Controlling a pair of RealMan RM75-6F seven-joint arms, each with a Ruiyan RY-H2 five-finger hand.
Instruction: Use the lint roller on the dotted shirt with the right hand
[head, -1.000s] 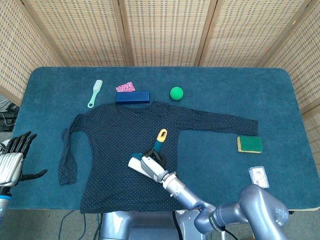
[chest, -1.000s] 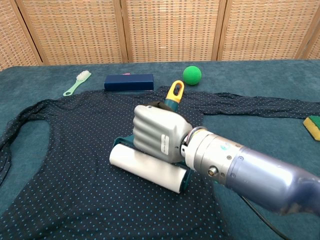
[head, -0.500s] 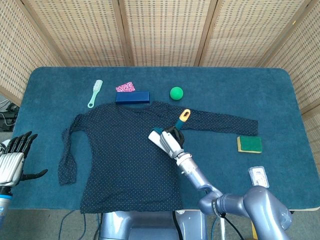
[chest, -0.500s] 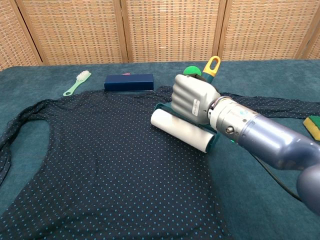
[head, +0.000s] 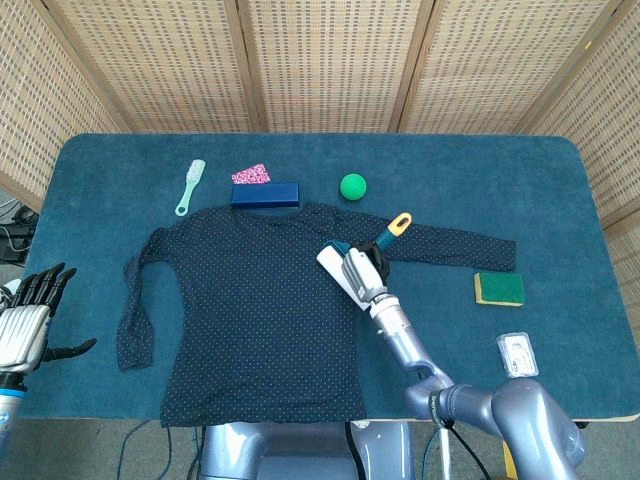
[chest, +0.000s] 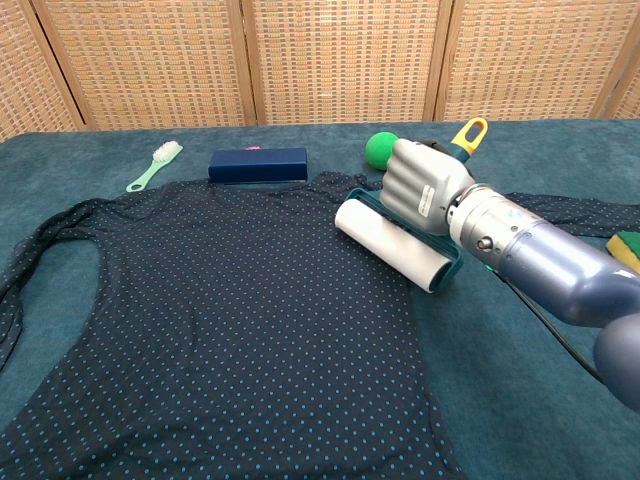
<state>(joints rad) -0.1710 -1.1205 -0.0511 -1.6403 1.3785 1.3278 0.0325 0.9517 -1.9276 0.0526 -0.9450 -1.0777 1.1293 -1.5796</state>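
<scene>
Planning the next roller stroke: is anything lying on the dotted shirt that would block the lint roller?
Nothing visible does. The right hand holds the lint roller on the dotted shirt near its right armpit. The blue box and green ball sit just beyond the collar edge, not on the fabric.

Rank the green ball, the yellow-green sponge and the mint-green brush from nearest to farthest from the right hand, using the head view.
Measured from the right hand holding the lint roller:
1. Round green ball, just beyond the hand, past the shirt's collar.
2. Rectangular yellow-green sponge, off to the hand's right, near the sleeve's cuff.
3. Mint-green plastic brush, far across the table at the back left.
</scene>
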